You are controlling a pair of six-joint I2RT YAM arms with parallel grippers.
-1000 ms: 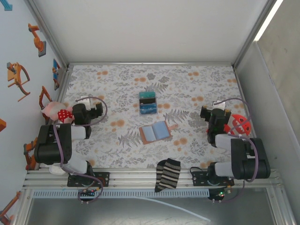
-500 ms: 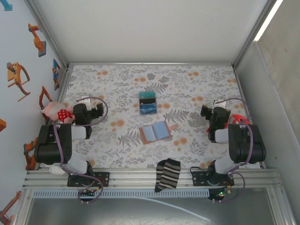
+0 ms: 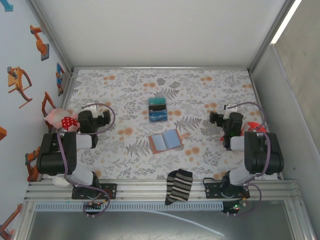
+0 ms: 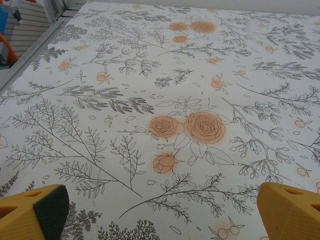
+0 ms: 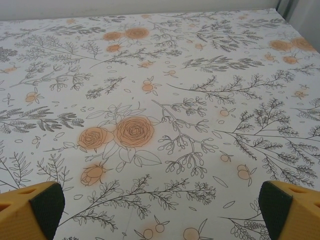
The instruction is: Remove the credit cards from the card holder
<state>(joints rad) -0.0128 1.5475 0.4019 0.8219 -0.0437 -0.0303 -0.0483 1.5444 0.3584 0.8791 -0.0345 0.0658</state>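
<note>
Top external: card holder (image 3: 165, 141), seemingly open, lies between left claw (image 3: 106, 117) and right claw (image 3: 214, 119), both spread apart.

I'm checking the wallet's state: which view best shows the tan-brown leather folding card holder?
Top external: the tan-brown card holder lies open, light-blue inside up, mid-table. Both wrist cameras face floral tablecloth instead.

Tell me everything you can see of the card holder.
The card holder is a small tan-brown, leather-looking wallet lying open and flat, its two light-blue inner halves facing up, slightly rotated. Its closing tab sticks out on the right. It sits mid-table on the floral cloth, between the boxy blue object and the striped sock, touching neither. What its pockets hold is too small to tell.
</note>
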